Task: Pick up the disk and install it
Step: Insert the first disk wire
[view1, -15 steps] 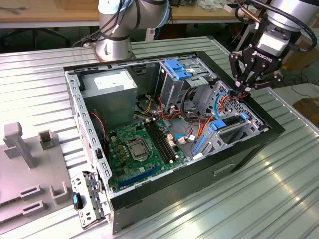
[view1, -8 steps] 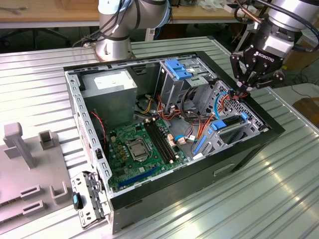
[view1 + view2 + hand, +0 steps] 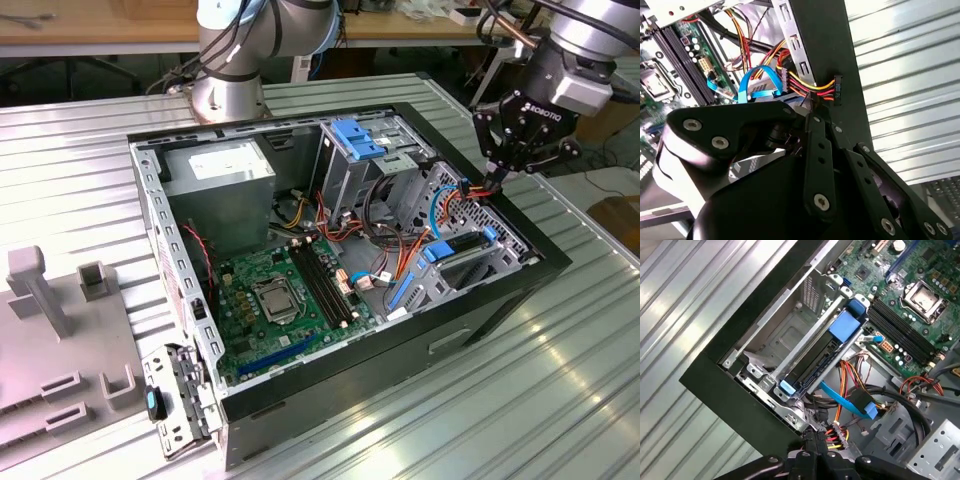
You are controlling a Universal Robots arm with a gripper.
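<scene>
The disk (image 3: 812, 362) lies flat inside the grey drive cage (image 3: 790, 332) at the corner of the open computer case (image 3: 400, 360), toward the exterior view's right and about midway up the frame. Its dark body sits lengthwise between the cage rails, and the blue carrier shows at both ends. As a metal hard drive it should be dense for its size and fully rigid. It is also sensitive to knocks, so it needs a firm, square hold and a gentle set-down. The carrier plastic looks smooth and probably a little springy, so a light pinch could slip. The best place to take hold seems to be across the two long carrier edges near the middle, away from the connector end and the underside electronics. As it lies now, the rails cover those edges and only the blue end pieces are free. The gripper (image 3: 494, 180) is not on the disk. It hangs over the case wall just beside the cage, in the upper right of the exterior view. Its jaws are drawn nearly together and appear to pinch the red, yellow and black power cable (image 3: 822, 89) just behind its black plug. A blue data cable (image 3: 845, 400) loops near the fingertips (image 3: 816, 125) but looks clear of them.
</scene>
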